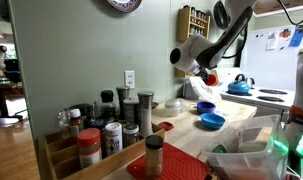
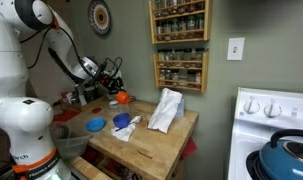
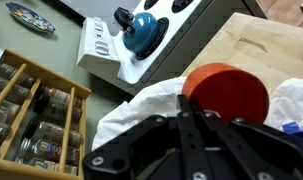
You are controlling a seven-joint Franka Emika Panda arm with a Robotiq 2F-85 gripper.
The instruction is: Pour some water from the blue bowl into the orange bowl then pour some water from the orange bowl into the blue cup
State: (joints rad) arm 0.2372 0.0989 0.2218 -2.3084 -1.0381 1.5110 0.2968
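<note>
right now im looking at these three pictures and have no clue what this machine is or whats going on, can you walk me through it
It is a robot arm with a two-fingered gripper at its end, steered by a person. Two pictures come from cameras standing at different spots in the room. The third comes from a camera on the wrist, looking past the gripper. On the wooden counter lie a blue bowl, a blue cup and a crumpled white cloth. A blue kettle sits on the stove beside the counter. The gripper appears to hold an orange bowl, lifted above the counter.
</note>
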